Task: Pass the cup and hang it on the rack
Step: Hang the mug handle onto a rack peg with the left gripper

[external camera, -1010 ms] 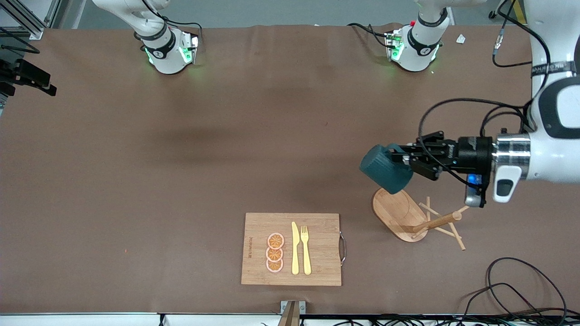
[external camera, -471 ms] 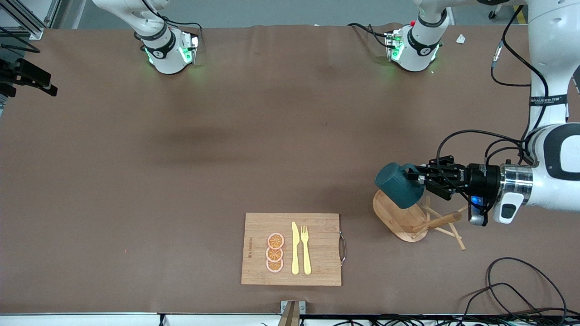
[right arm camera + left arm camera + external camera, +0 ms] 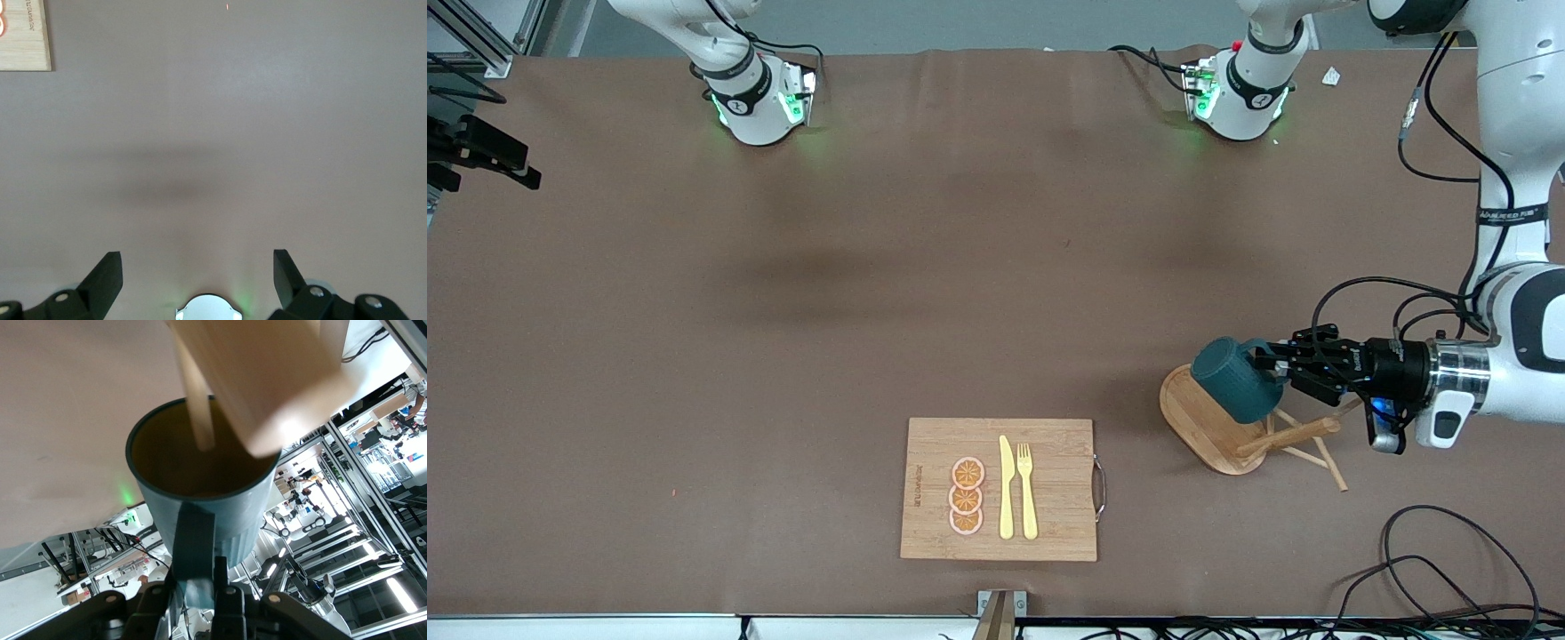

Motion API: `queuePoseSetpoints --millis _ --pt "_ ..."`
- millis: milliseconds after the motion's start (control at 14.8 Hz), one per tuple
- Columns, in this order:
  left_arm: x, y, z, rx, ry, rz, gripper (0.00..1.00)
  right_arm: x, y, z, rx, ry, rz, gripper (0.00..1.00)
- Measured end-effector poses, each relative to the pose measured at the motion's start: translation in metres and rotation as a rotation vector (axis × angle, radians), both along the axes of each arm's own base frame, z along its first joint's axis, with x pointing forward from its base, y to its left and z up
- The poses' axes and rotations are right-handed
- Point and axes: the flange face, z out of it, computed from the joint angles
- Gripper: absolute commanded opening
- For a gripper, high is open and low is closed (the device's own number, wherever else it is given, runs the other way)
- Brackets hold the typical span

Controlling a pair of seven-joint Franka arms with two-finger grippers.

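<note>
The dark teal cup [image 3: 1232,378] is held by its loop handle in my left gripper [image 3: 1267,364], which is shut on it. The cup lies tilted on its side just over the oval base of the wooden rack [image 3: 1200,431], beside the post and pegs. In the left wrist view the cup's dark inside [image 3: 167,460] faces the rack, a thin peg [image 3: 193,393] crosses its mouth, and the fingers [image 3: 227,583] clamp the handle. My right gripper [image 3: 197,263] is open and empty over bare table; it shows at the left edge of the front view.
A rectangular wooden cutting board [image 3: 1049,444] with a yellow knife, a fork and three orange slices lies near the front edge, toward the table's middle. Loose black cables [image 3: 1449,560] lie at the left arm's end near the front edge.
My left gripper has carried the cup down and toward the left arm's end of the table, from above the rack's base to close against its post and pegs. The right arm has not moved.
</note>
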Motion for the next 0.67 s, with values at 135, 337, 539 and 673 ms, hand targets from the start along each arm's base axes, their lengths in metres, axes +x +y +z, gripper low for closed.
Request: queuePoseSetpoints --millis 135,337,539,673 --pt "0.0 0.007 -0.003 -0.002 -0.01 0.004 0.01 0.0 0.0 0.0 0.0 0.002 0.001 1.0" --pt "0.0 0.014 -0.008 -0.005 -0.017 0.009 0.02 -0.001 0.0 0.0 0.001 0.004 0.003 1.0" --pt "0.0 0.024 -0.015 -0.008 -0.035 0.012 0.03 -0.001 -0.002 -0.001 0.003 0.008 0.019 1.0" --pt "0.0 0.031 -0.021 -0.013 -0.045 0.015 0.06 -0.002 -0.003 -0.001 0.003 0.012 0.022 1.0"
